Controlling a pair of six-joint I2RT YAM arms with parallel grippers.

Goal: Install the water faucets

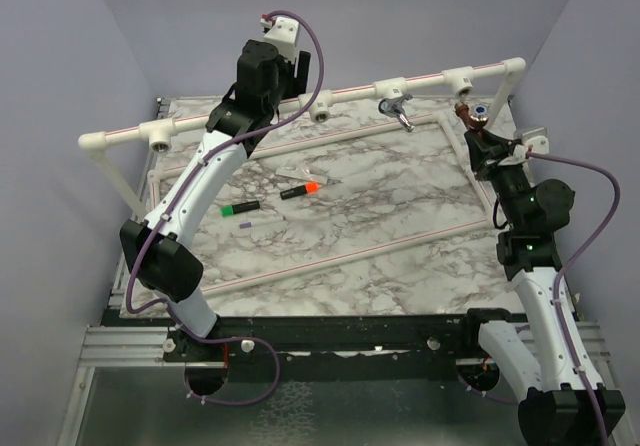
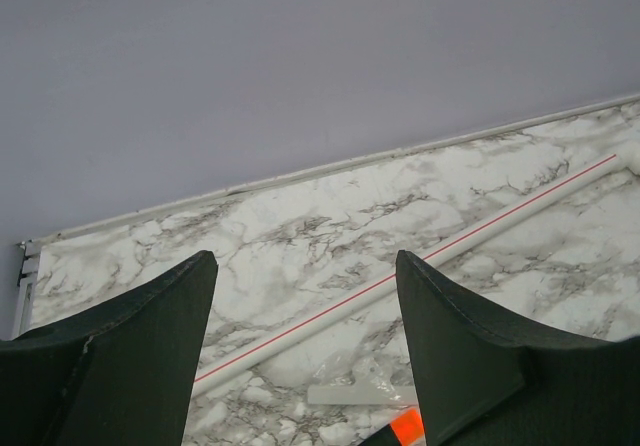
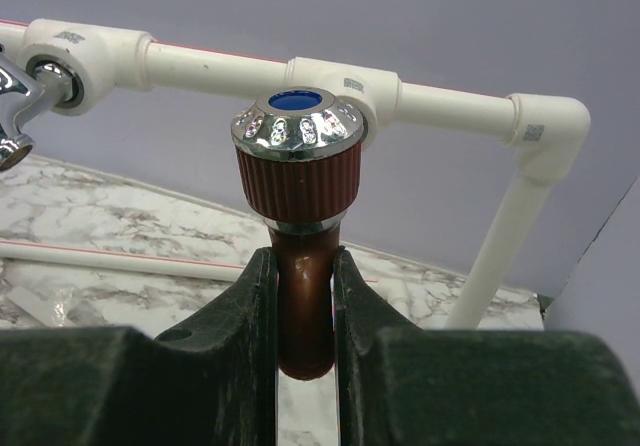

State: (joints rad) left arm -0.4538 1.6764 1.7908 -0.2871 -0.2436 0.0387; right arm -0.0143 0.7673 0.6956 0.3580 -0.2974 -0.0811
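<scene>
A: Right gripper (image 3: 303, 266) state?
B: Clamped on the stem of the reddish-brown copper-coloured metal faucet (image 3: 298, 181), knob up. It's at far right, just in front of a white plastic tee fitting (image 3: 345, 86) on the far white pipe rail (image 1: 350, 90). Can't tell if it's threaded in.
A: The other one?
B: The shiny silver chrome faucet (image 1: 398, 109) sits in the next tee to the left.
A: Left gripper (image 2: 305, 261)?
B: Fingers spread wide, holding nothing, raised near the back rail, a little left of the marble table's middle.
</scene>
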